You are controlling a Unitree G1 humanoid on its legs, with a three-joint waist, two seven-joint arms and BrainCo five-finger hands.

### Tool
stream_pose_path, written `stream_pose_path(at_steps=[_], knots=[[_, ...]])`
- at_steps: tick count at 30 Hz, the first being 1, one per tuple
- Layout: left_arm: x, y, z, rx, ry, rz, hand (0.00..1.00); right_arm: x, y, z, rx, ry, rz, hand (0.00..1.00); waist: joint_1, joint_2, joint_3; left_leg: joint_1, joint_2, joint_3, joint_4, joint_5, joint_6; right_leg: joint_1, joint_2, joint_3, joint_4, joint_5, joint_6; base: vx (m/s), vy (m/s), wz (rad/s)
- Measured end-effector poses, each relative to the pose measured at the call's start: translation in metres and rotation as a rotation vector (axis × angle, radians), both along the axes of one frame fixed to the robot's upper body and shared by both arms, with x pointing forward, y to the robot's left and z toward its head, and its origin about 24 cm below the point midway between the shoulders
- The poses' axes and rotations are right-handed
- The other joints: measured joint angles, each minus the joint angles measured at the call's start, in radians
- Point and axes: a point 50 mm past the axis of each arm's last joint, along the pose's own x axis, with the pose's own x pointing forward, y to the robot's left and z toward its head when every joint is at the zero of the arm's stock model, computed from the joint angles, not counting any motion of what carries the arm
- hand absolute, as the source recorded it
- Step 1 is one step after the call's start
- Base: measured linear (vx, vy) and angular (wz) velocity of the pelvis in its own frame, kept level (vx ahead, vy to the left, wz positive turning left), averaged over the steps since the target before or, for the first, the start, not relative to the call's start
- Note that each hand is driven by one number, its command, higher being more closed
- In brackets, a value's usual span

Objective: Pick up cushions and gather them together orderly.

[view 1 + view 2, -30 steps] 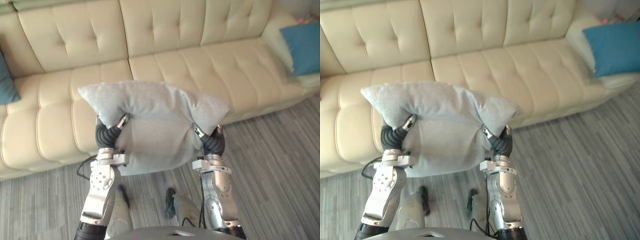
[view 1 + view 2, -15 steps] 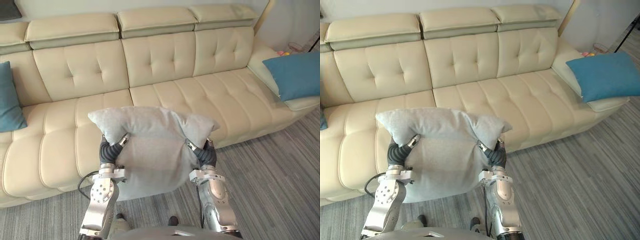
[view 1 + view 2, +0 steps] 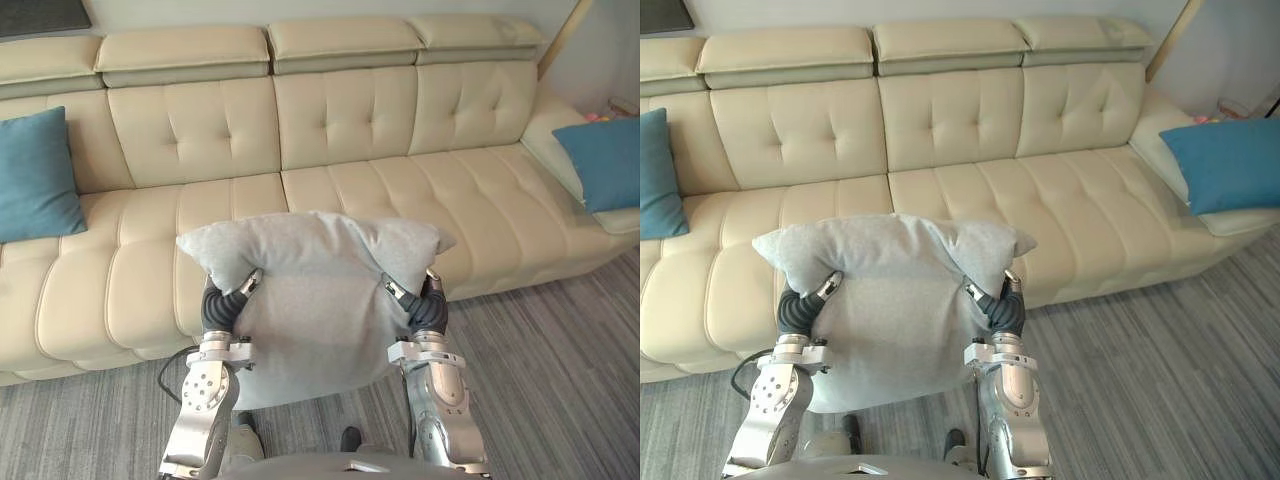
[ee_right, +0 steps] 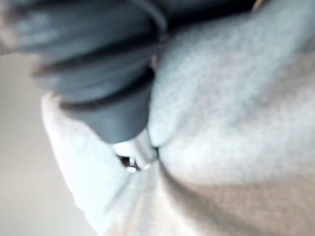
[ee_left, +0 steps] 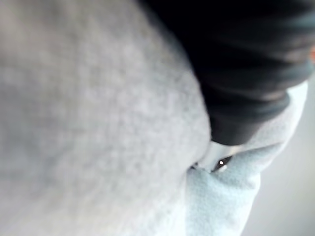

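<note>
Three cushions were in sight, none of them touching another. Both of the robot's hands held a grey cushion (image 3: 315, 290) up in the air in front of the cream sofa (image 3: 340, 120), before the middle of its seat and clear of the leather. The left hand (image 3: 232, 296) pinched the cushion's left edge and the right hand (image 3: 418, 302) pinched its right edge. Each thumb pressed into the near face, and the cloth puckered and bulged around the grip. The cushion's top corners stuck out above the hands and its lower part sagged below them.

One blue cushion (image 3: 35, 175) leaned upright against the sofa's backrest at its left end. A second blue cushion (image 3: 605, 160) lay at the sofa's right end, on top of the armrest there. The two sat well apart, with the whole bare seat between them.

Judged from this, the task was at an early stage. One cushion had been picked up but not yet set down. Placing it and bringing all three together in a tidy group was not yet done.
</note>
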Motion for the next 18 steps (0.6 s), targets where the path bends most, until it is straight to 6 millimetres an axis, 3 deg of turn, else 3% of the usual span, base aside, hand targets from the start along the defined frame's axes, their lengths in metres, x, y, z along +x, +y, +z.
stream_pose_path(at_steps=[4,7,11,12,13,14,15,16,18], knots=[[-0.005,0.001,-0.004,-0.001,0.019,-0.002,1.0,0.0,0.001,-0.004,-0.002,0.021,0.005,1.0,0.002,-0.003,-0.001,0.002,0.008,0.044,0.03,-0.019,0.005,-0.04,-0.006,0.046,0.033,0.002,0.002,0.04,0.031,-0.41],[-0.006,0.001,-0.011,0.004,0.048,-0.014,1.0,0.002,0.0,-0.018,-0.027,0.08,0.008,1.0,-0.017,-0.011,0.005,0.023,-0.008,0.058,0.089,-0.071,0.01,-0.092,-0.045,0.06,0.217,-0.074,0.019,0.13,0.06,-0.2],[-0.006,0.003,-0.019,0.015,0.093,-0.01,1.0,0.002,0.001,-0.033,-0.045,0.143,0.026,1.0,-0.028,-0.022,0.024,0.079,-0.041,0.045,0.127,-0.13,0.031,-0.153,-0.103,0.049,0.478,-0.089,0.004,0.08,0.086,0.03],[-0.006,0.005,-0.019,0.017,0.092,-0.005,1.0,0.003,0.002,-0.032,-0.048,0.136,0.035,1.0,-0.028,-0.025,0.033,0.085,-0.05,0.039,0.136,-0.154,0.049,-0.158,-0.118,0.049,0.509,-0.081,-0.009,0.05,0.109,0.13],[-0.005,0.007,-0.018,0.019,0.088,0.004,1.0,0.008,0.005,-0.031,-0.049,0.127,0.045,1.0,-0.029,-0.022,0.047,0.091,-0.052,0.033,0.133,-0.163,0.066,-0.191,-0.128,0.044,0.557,-0.064,-0.072,0.05,0.127,0.16],[-0.004,0.009,-0.017,0.022,0.082,0.009,1.0,0.012,0.006,-0.031,-0.049,0.129,0.051,1.0,-0.032,-0.008,0.059,0.088,-0.049,0.019,0.133,-0.17,0.076,-0.196,-0.125,0.035,0.543,-0.105,-0.069,0.02,0.07,0.12],[-0.003,0.009,-0.016,0.023,0.077,0.012,1.0,0.013,0.007,-0.031,-0.047,0.127,0.052,1.0,-0.031,-0.01,0.062,0.088,-0.046,0.015,0.133,-0.172,0.078,-0.197,-0.118,0.029,0.525,-0.128,-0.061,0.05,0.041,0.06],[0.002,0.011,-0.012,0.029,0.059,0.022,1.0,0.016,0.008,-0.029,-0.045,0.115,0.055,1.0,-0.016,-0.006,0.068,0.084,-0.029,0.011,0.13,-0.175,0.076,-0.221,-0.081,0.029,0.437,-0.146,-0.055,0.07,0.004,0.03],[0.009,0.012,-0.006,0.052,0.029,0.01,1.0,0.019,0.008,-0.025,-0.047,0.099,0.056,1.0,-0.026,-0.009,0.073,0.081,-0.037,-0.017,0.106,-0.176,0.074,-0.26,-0.06,0.059,0.234,-0.087,0.012,0.14,-0.029,0.39]])
